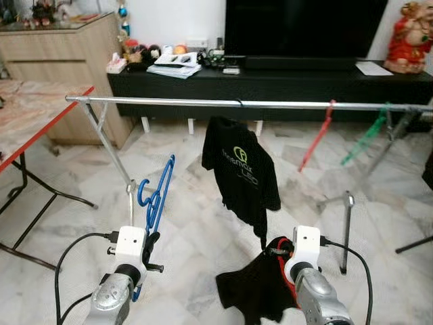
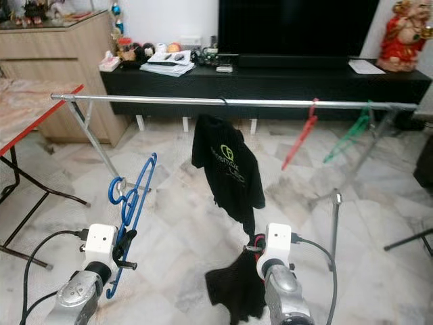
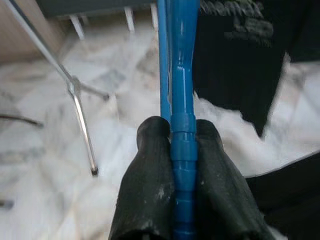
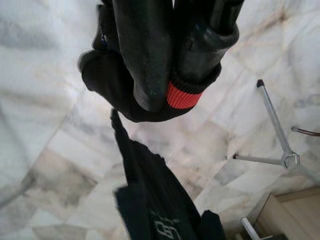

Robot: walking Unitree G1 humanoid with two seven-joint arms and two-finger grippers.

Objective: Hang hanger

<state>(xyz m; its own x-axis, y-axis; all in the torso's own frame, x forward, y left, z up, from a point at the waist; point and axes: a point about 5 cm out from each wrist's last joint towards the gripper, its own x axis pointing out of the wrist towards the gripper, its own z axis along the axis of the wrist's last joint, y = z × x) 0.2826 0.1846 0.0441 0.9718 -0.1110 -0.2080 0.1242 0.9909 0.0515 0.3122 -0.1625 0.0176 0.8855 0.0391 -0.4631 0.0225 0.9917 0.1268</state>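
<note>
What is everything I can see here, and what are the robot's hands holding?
Rail: one, silver, across the room.
Hung shirt: one, black, mid-rail.
Red hanger: one, on the rail, right of the shirt.
Green hanger: one, further right on the rail.
TV cabinet: one, black, behind the rail.
Folding table: one, red-edged, far left.
Blue hanger: one, gripped by the left end effector.
Black garment: one, red-trimmed, gripped by the right end effector.
</note>
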